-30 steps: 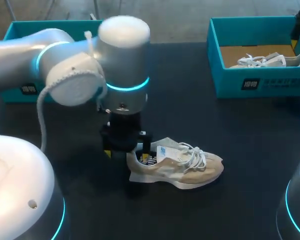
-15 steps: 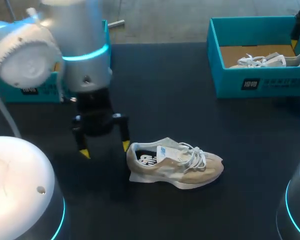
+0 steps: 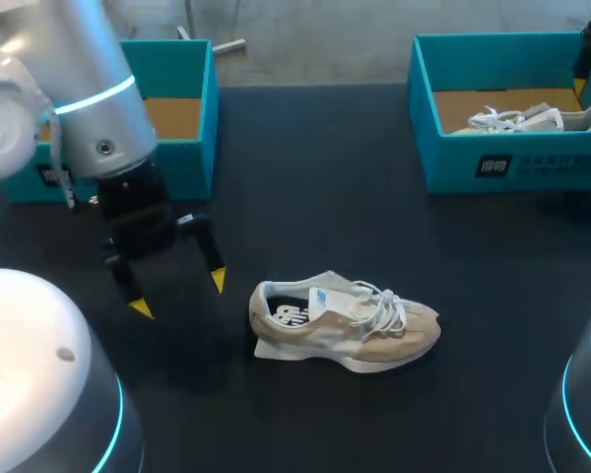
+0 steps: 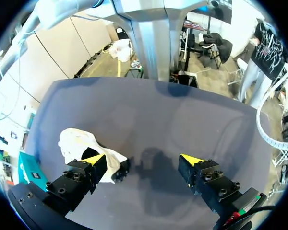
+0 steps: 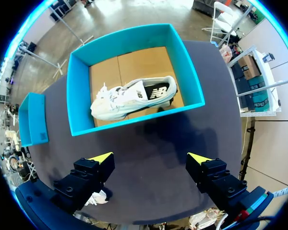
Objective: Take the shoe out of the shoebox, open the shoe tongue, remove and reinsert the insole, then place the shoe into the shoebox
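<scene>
The left gripper (image 3: pixel 179 295) hangs with its two yellow-tipped fingers spread wide and nothing between them, just beside the heel of the beige, white-laced sneaker (image 3: pixel 345 325) and well above the dark tabletop (image 3: pixel 325 197). From there, I judge, it can come in on the heel collar without touching it yet. The sneaker stands upright on its sole near the table's middle, heel towards that gripper and toe pointing away, so its mouth faces up and is easy to reach. A dark printed insole shows lying flat inside, and the laces sit loose over the tongue. Behind the gripper, well apart from the sneaker's heel, the open teal cardboard shoebox (image 3: pixel 205 128) shows a bare brown floor, the likely place for the sneaker to go. Far beyond the toe, a second teal shoebox (image 5: pixel 134 120) holds a white sneaker (image 5: pixel 132 98) upright on its sole. The right gripper (image 5: pixel 150 157) hovers above that box, its fingers also apart and holding nothing, well out of the other arm's way.
</scene>
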### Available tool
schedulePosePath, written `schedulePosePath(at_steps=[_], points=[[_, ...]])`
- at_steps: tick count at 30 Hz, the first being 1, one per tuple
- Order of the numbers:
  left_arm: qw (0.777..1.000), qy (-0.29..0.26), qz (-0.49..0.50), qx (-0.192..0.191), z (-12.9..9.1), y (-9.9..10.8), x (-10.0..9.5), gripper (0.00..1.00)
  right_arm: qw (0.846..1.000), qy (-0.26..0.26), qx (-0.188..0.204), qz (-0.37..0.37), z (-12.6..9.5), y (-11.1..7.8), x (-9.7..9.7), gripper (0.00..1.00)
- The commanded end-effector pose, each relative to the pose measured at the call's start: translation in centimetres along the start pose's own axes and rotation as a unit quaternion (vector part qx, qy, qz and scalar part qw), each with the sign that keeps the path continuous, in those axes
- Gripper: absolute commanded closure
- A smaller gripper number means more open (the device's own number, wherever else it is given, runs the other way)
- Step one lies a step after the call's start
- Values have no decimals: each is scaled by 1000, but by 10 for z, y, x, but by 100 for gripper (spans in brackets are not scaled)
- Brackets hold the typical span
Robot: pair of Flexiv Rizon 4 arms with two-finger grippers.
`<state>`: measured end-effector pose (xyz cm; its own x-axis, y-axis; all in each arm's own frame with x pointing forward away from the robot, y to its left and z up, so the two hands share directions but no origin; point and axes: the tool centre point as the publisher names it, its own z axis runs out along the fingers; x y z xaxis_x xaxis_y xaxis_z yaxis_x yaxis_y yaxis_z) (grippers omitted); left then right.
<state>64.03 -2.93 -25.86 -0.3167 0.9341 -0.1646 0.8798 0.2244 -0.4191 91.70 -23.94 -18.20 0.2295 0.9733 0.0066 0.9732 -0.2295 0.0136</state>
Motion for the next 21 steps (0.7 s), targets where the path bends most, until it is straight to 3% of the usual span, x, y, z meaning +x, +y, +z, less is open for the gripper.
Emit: schedulePosePath(at_steps=[1,4,6,9,14,15,16,21], points=[[1000,-24,1,-4,2,-2,5,0,1000,0,0,0,0,0,0,0],[1000,-24,1,-4,2,-2,5,0,1000,0,0,0,0,0,0,0],[998,-33,-34,53,-1,-1,6,0,1000,0,0,0,0,0,0,0],[989,-62,-88,104,-6,4,7,0,1000,0,0,0,0,0,0,0],[989,-62,-88,104,-6,4,7,0,1000,0,0,0,0,0,0,0],[968,-106,-165,155,-17,13,6,0,1000,0,0,0,0,0,0,0],[954,-127,-204,181,-17,13,7,0,1000,0,0,0,0,0,0,0],[938,-147,-249,189,-11,15,11,0,1000,0,0,0,0,0,0,0]])
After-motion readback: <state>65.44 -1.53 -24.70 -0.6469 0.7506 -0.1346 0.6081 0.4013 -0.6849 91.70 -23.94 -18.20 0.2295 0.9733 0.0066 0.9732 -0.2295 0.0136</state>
